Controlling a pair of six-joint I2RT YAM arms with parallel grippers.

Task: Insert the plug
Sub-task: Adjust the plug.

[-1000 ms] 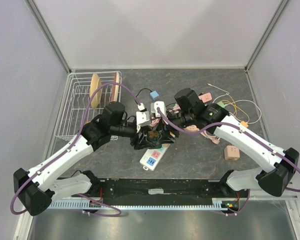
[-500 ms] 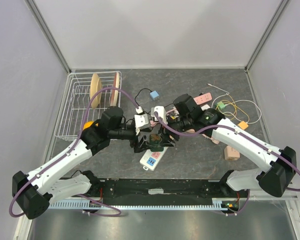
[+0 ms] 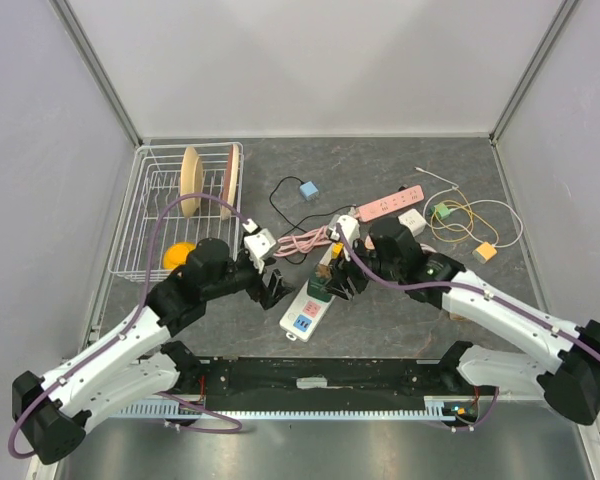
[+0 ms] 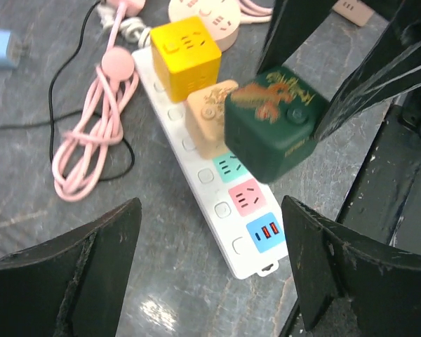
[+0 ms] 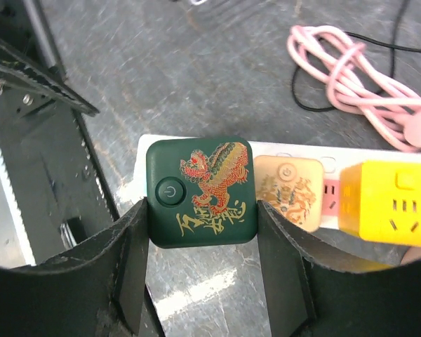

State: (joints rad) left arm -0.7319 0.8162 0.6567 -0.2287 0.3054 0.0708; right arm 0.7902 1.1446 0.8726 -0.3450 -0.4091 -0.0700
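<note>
The plug (image 5: 200, 189) is a dark green cube with a red and gold dragon and a power button on top. My right gripper (image 5: 200, 210) is shut on its two sides. It hangs over the white power strip (image 4: 247, 237), right beside a beige cube (image 4: 207, 116) and a yellow cube (image 4: 184, 48) that sit in the strip. I cannot tell whether its pins touch a socket. Teal, pink and blue sockets (image 4: 247, 199) lie bare at the strip's near end. My left gripper (image 4: 212, 210) is open above that end, holding nothing. From above, the plug (image 3: 318, 290) sits between both grippers.
A wire rack (image 3: 150, 215) with plates stands at the left, an orange object (image 3: 178, 255) in it. A pink coiled cable (image 3: 300, 240), a pink power strip (image 3: 385, 205), a blue adapter (image 3: 308, 188) and small adapters with thin cables (image 3: 460, 215) lie behind. A black rail (image 3: 310, 375) runs along the near edge.
My left gripper has opened wide and drawn back to the left and nearer. My right arm has come nearer with the green plug still held. The pink power strip is uncovered.
</note>
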